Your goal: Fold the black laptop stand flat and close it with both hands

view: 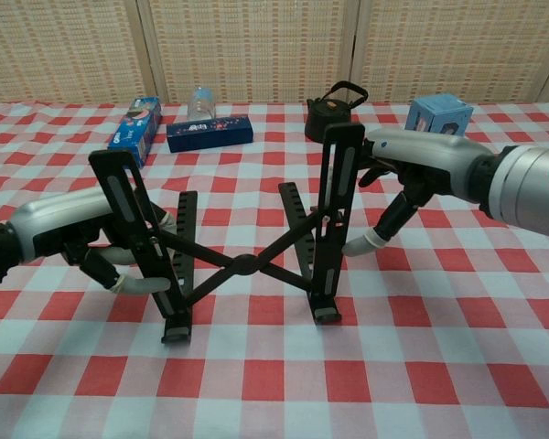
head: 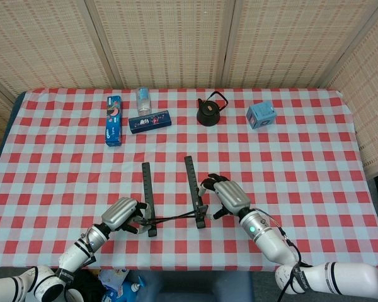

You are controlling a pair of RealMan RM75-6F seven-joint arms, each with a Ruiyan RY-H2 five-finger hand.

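Blk laptop stand (view: 242, 261) — standing open, X-linkage spread, near-centre of checkered surface (head: 302, 163), twd 6 o'clock edge. Two slotted rails tilting up, feet resting on cloth.

L robot hand (view: 91, 233) — sitting at 9 o'clock of stand, fingers (view: 137, 285) curling in beside left rail; whether gripping or only touching, cannot tell.

R robot hand (view: 412, 169) — sitting at 3 o'clock, fingers partly spread, pressing vs right rail, not closing round it.

Far row, 12 o'clock: blue box lying flat (head: 113, 129), clear bottle (head: 143, 99), dk-blue box (head: 149, 121), blk kettle (head: 209, 112), lt-blue cube box (head: 261, 116).
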